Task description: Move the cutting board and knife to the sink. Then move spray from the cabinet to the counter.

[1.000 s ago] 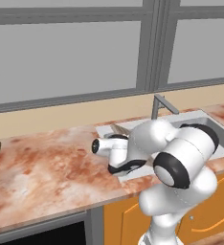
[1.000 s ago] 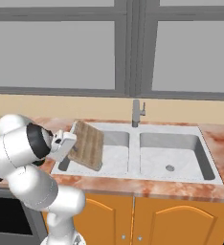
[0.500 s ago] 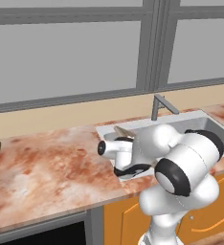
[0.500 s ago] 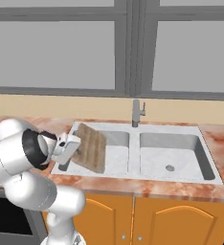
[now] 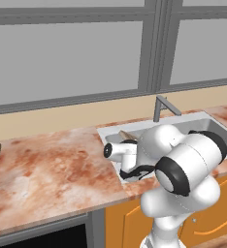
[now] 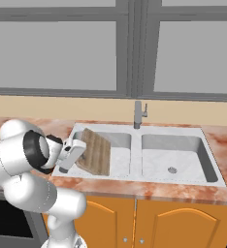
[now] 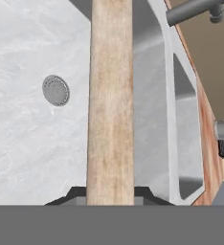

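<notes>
Board [image 6: 95, 158] is the thing in hand right now. The end effector [image 6: 76, 151] is clamped on its left edge, and in the hand view the board [image 7: 110, 100] runs straight up between the two dark tips, seen edge on. It hangs tilted over the left bowl of the sink [image 6: 210, 162], with its far end low inside the bowl; I cannot tell if that end touches the bottom. The drain [image 7: 55, 90] of that bowl sits to one side of the board in the hand view. A second ago the board was higher and more over the surface [image 5: 52, 164] at the sink's left rim. Now it has come right and down, so most of it is past the rim and in the bowl. The arm has swung that way too, and its elbow now covers less of the sink in the left base view. This means the first part of the job is almost done. I think the next thing is to lower the board a bit more and let go, gently, so it does not bang or tip against the tap [image 6: 139, 114]. After that the knife must go in the sink, and then the spray must come out of the cabinet.
</notes>
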Motion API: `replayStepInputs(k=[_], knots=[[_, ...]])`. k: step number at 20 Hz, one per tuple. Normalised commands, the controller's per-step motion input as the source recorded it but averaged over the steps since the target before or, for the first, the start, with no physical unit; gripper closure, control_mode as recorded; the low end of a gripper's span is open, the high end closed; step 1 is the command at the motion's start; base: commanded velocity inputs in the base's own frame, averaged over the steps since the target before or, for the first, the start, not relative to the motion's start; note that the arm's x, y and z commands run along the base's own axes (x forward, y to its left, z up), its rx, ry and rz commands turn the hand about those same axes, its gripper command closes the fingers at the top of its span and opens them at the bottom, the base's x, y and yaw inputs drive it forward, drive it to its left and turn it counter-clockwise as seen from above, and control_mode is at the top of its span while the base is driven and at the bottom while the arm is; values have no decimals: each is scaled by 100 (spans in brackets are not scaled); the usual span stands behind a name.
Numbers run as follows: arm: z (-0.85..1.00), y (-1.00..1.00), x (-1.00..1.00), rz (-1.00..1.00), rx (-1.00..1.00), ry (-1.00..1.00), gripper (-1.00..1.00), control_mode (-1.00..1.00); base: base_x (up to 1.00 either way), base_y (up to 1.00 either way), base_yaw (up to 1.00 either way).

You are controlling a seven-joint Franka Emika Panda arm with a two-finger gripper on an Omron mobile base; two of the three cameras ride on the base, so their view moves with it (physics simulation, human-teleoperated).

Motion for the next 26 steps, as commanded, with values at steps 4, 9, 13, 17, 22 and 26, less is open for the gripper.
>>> replayStepInputs(k=[4,9,13,17,22,26], knots=[[-6,-14,-3,-5,3,0,100,-100,0,0,0],[-6,-15,0,-2,3,0,100,-100,0,0,0],[-9,-17,0,0,1,1,100,-100,0,0,0],[-12,-17,0,0,1,1,100,-100,0,0,0],[-14,-10,0,0,2,0,100,-100,0,0,0],[-13,-6,0,0,4,0,100,-100,0,0,0]])
